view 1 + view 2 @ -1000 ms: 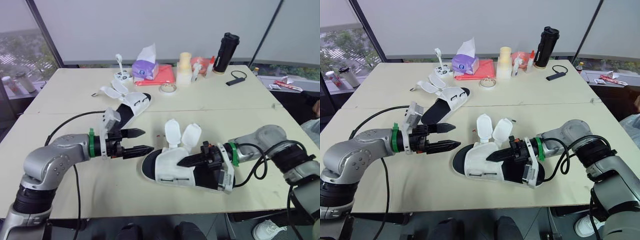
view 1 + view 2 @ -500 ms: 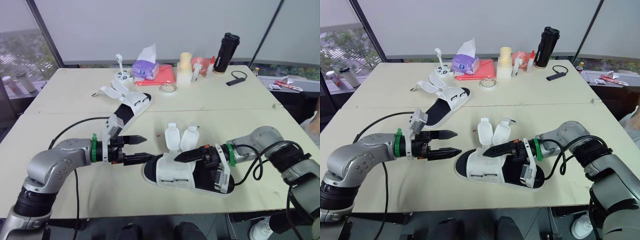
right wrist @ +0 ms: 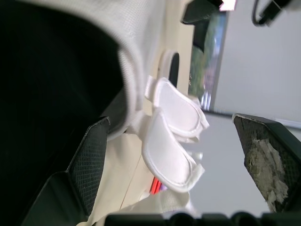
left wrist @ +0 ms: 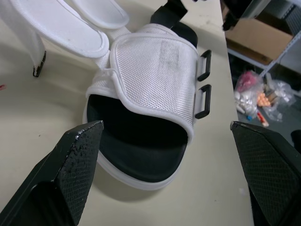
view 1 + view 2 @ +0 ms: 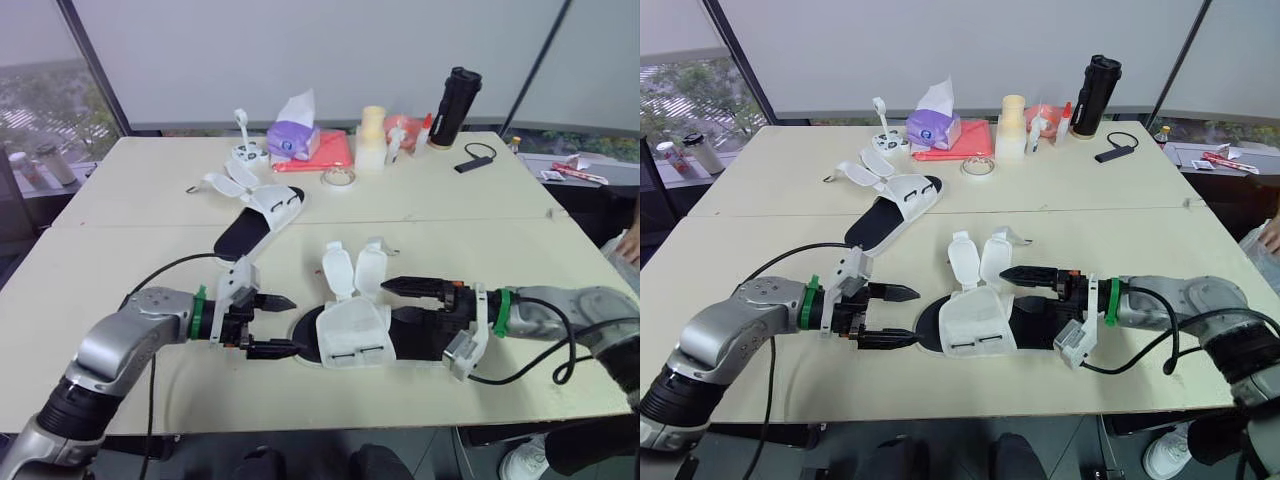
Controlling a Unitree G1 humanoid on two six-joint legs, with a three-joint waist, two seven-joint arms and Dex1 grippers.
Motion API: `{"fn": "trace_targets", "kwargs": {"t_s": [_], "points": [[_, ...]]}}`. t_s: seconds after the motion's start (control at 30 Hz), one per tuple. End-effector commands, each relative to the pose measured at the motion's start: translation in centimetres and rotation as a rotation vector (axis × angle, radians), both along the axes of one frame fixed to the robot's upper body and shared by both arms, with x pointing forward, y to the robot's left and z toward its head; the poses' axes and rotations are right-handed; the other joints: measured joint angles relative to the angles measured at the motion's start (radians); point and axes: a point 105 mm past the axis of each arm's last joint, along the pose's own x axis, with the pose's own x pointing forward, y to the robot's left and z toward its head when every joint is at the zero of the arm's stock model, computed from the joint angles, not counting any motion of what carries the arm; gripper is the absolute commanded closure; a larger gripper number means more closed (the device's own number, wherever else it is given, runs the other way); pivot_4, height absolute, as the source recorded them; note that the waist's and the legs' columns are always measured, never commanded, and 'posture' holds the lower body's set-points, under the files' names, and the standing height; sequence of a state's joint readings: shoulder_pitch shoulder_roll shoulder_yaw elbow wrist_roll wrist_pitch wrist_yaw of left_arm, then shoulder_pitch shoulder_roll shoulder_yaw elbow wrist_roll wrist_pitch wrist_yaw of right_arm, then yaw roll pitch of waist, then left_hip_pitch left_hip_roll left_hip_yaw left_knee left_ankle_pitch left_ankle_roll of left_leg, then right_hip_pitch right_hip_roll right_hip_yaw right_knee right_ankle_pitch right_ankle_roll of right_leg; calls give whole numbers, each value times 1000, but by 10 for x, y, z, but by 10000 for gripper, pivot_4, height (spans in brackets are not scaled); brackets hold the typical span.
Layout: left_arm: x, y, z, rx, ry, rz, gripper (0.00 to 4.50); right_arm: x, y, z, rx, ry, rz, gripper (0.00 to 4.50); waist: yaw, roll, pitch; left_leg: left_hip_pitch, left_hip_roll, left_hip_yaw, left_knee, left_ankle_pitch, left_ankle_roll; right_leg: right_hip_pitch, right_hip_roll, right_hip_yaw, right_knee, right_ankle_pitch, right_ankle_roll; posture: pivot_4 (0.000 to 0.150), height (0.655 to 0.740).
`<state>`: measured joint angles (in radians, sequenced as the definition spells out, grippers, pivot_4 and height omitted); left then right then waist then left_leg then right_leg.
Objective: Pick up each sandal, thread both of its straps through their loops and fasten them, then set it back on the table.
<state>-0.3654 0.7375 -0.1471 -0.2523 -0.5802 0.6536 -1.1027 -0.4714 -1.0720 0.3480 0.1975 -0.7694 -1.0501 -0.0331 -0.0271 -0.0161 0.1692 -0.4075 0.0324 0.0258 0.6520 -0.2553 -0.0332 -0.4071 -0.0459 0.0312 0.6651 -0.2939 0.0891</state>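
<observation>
The right gripper (image 5: 392, 304) has drawn back from the upper toward the heel of the near sandal (image 5: 355, 335), which lies flat on the table (image 5: 130, 235). The left gripper (image 5: 298, 325) has closed in on its toe. Left wrist view: fingers (image 4: 70, 165) spread wide, toe between them. Right wrist view: fingers (image 3: 91, 160) wide apart, both straps (image 3: 176, 136) unfastened.

Both arms wear smooth silver-grey shells, the left arm (image 5: 125, 335) and the right arm (image 5: 560, 305), with black sections farther up. A green ring (image 5: 199, 312) circles each wrist, next to a white bracket (image 5: 242, 282). The left gripper (image 5: 299, 325) and right gripper (image 5: 395, 305) each carry two black tapered fingers (image 4: 70, 165) with cross-hatched faces. A black cable (image 5: 160, 272) loops off each arm.
</observation>
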Motion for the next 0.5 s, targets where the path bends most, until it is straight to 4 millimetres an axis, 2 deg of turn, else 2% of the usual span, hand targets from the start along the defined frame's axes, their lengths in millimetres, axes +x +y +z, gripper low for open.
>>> {"fn": "trace_targets", "kwargs": {"t_s": [0.03, 0.13, 0.23, 0.37, 0.5], "points": [[1, -3, 7, -15, -54, -13, 0, 0, -7, 28, 82, -37, -88, 884, 8, 0, 0, 0, 0, 0, 0, 0, 0, 0, 0, 0, 0, 0, 0, 1500, 7400], [-1, -1, -4, 28, -74, -21, 7906, 0, -15, 39, 149, -14, -175, 0, 11, 0, 0, 0, 0, 0, 1, 0, 0, 0, 0, 0, 0, 0, 0, 1500, 7400], [0, -2, -13, 50, -100, -12, 23144, 3, -22, 52, 275, 53, -263, 0, 13, 0, 0, 0, 0, 0, 1, 0, 1, 1, 0, 0, 0, 0, 0, 1500, 7400], [6, -12, -18, 33, -124, 4, 44720, 11, -27, 65, 434, 192, -360, 0, 15, 0, 0, 0, 0, 0, 2, -1, 1, 2, 0, 0, 0, 0, 0, 1500, 7400], [9, -22, -28, 55, -146, -4, 44720, 21, -27, 63, 451, 269, -411, 0, 15, 0, 0, 0, 0, 0, 2, -1, 2, 2, 0, -1, -1, 0, 0, 1500, 7400]]}}
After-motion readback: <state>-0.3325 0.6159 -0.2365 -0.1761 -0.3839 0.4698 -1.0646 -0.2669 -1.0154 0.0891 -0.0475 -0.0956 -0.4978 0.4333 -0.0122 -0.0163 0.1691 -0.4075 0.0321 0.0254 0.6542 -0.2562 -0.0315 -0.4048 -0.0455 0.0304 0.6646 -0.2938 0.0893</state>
